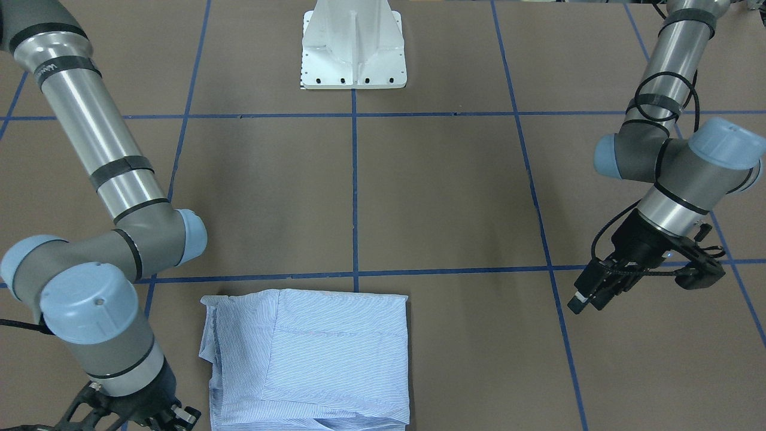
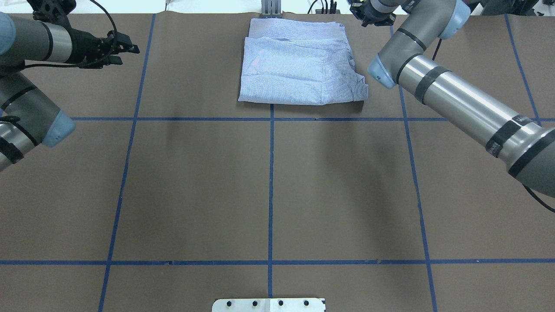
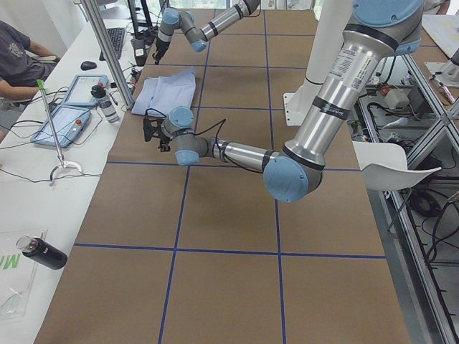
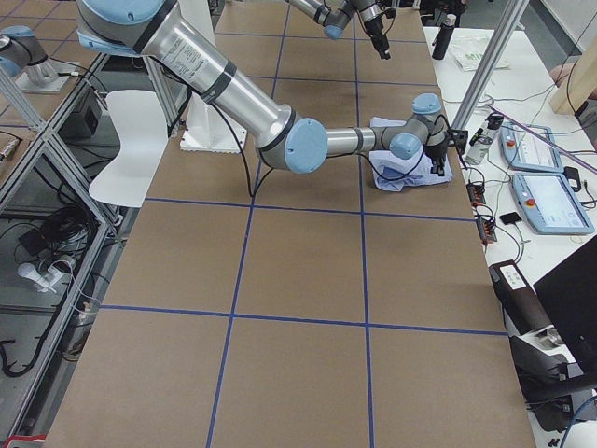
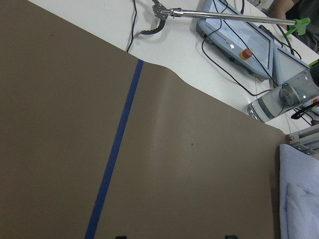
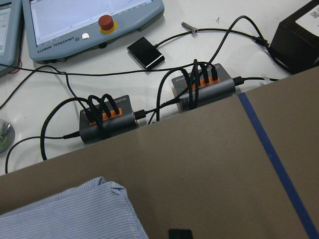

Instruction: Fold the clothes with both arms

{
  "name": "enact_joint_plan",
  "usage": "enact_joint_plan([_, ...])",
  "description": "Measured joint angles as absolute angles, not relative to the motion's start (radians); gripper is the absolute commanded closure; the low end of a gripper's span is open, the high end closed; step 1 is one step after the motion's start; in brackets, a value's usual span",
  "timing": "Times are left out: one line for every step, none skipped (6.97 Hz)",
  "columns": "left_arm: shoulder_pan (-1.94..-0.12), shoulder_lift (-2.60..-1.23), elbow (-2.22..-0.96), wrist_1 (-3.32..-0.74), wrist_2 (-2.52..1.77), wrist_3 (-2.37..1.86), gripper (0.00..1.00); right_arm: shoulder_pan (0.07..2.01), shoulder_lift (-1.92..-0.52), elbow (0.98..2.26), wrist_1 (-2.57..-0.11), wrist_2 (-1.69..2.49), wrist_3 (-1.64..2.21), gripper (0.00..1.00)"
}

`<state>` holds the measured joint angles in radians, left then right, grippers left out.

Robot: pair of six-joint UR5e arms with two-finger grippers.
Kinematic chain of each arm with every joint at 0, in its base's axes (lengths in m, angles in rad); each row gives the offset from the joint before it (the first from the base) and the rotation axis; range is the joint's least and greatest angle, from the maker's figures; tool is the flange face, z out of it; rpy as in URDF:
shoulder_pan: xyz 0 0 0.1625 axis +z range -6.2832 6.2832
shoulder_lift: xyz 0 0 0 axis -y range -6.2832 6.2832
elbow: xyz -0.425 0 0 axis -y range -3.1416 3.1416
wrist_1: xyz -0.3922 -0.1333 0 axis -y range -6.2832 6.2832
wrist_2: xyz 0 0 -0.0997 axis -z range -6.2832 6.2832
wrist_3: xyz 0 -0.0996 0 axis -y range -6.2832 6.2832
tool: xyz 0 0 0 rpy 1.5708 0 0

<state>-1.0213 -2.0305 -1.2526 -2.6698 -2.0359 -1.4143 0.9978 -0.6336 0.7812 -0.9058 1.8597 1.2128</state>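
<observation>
Clock set on the overhead view, with the white pedestal base (image 2: 269,304) at 6. The shirt (image 2: 295,65) lies at 12 on the table (image 2: 269,195), hard against the far edge, folded into a compact rectangle. Its 9 o'clock and 6 o'clock sides are clean. Its 3 o'clock side is ragged, with layers stepping out and one corner poking toward 4. The left gripper (image 2: 125,54) hangs near 10, well apart from the cloth. Its wrist view shows two dark fingertips (image 5: 119,237) at the bottom edge with a wide gap between them, so I read the fingers as apart and holding nothing. The right gripper (image 2: 367,18) is at about 1, just beside the shirt's far 3 o'clock corner and over the table edge. Its wrist view shows one dark block (image 6: 179,233) at bottom centre, so I read its fingers as together and empty. Judgement: the folding looks essentially finished, and only squaring up or one last halving remains. To do either well, work from the ragged 3 o'clock side. Pinch the full stack at both corners so no inner layer slips, lift both arms together at matched height, and carry toward 9, keeping the cloth taut between the grips. Risk: the shirt is close to the table edge and the cable hubs (image 6: 107,118) beyond it, so do not drag it toward 12.
</observation>
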Motion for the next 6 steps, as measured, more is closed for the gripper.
enact_joint_plan([-1.027, -2.027, -1.260, -2.667, -2.075, -1.411, 0.30, 1.008, -0.711, 0.918, -0.980, 1.906, 1.174, 1.00])
enact_joint_plan([-1.041, -2.012, -1.279, -2.667, -2.119, -1.408, 0.30, 1.021, -0.785, 1.017, -1.020, 1.964, 1.147, 1.00])
enact_joint_plan([-1.064, -1.983, -1.310, -2.667, -2.172, -1.390, 0.30, 1.052, -0.860, 1.092, -1.036, 2.050, 1.117, 1.00])
enact_joint_plan([-1.087, -1.931, -1.353, -2.667, -2.212, -1.330, 0.31, 1.091, -0.931, 1.149, -1.042, 2.135, 1.088, 1.00])
enact_joint_plan([-1.106, -1.856, -1.402, -2.668, -2.231, -1.232, 0.31, 1.134, -1.010, 1.204, -1.045, 2.208, 1.047, 1.00])
enact_joint_plan([-1.132, -1.779, -1.434, -2.668, -2.238, -1.098, 0.31, 1.184, -1.101, 1.263, -1.046, 2.277, 0.985, 1.00])
